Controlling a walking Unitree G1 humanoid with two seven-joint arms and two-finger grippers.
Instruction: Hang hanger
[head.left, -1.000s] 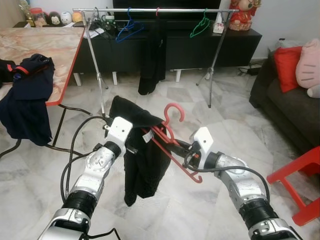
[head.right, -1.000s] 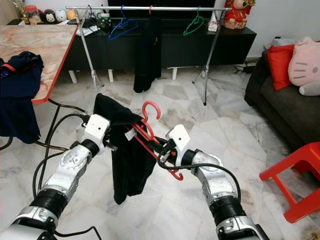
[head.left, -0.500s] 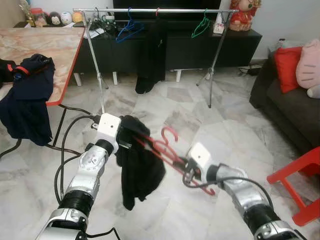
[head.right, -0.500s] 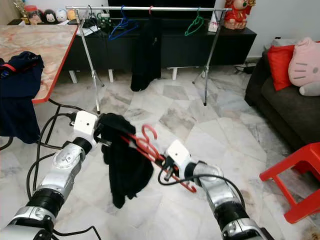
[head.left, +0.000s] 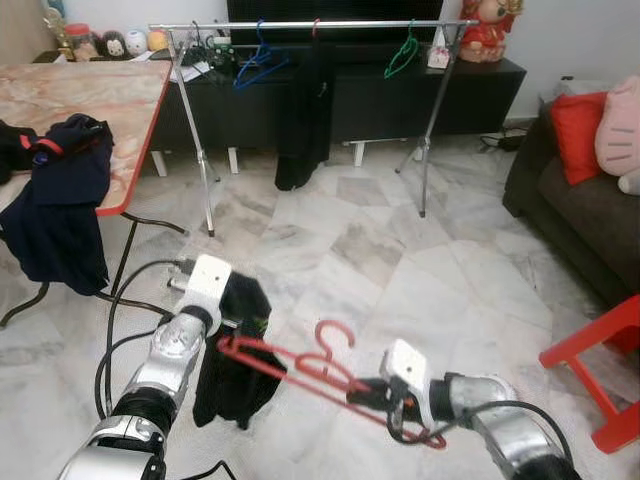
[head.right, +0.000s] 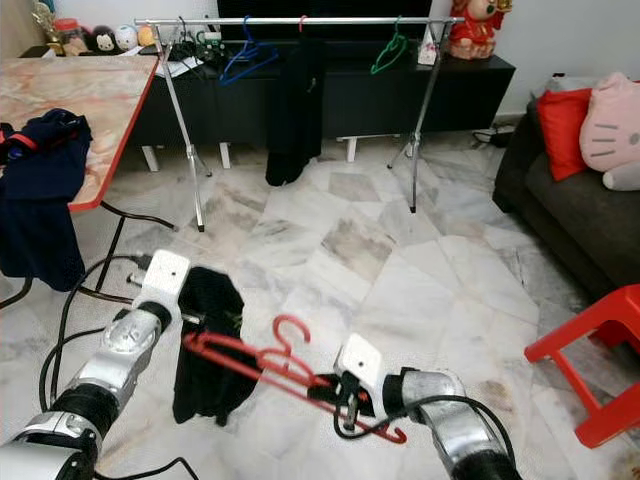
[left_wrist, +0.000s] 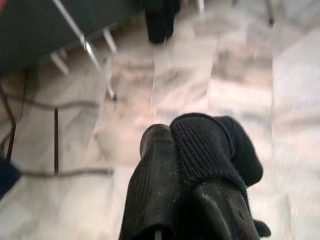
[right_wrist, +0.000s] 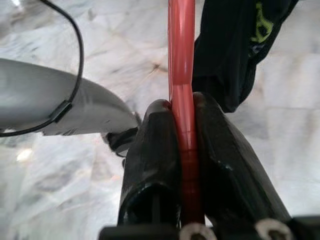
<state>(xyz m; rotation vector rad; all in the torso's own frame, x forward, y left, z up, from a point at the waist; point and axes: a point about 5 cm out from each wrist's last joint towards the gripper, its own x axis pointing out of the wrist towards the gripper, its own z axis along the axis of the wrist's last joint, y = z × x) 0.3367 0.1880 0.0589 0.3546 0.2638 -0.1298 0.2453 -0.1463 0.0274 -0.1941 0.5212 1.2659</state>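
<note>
The red plastic hanger (right_wrist: 182, 75) looks smooth and glossy, catching light along its bar. The right gripper (right_wrist: 183, 150) clamps it between matt black fingers (right_wrist: 150, 165) with a dull, slightly grainy finish. The left gripper (left_wrist: 192, 160) pinches a black ribbed-knit cloth garment (left_wrist: 200, 145), soft and matt. The pale marble floor tiles (head.left: 400, 250) are polished and veined. At twelve o'clock, the silver metal clothes rail (head.left: 300, 24) shines smoothly.

No text, label, brand or number can be read anywhere. The black garment (right_wrist: 240, 45), at the upper right of the right wrist view, carries a small yellow-green mark, but it is too blurred and folded to make out as letters.
</note>
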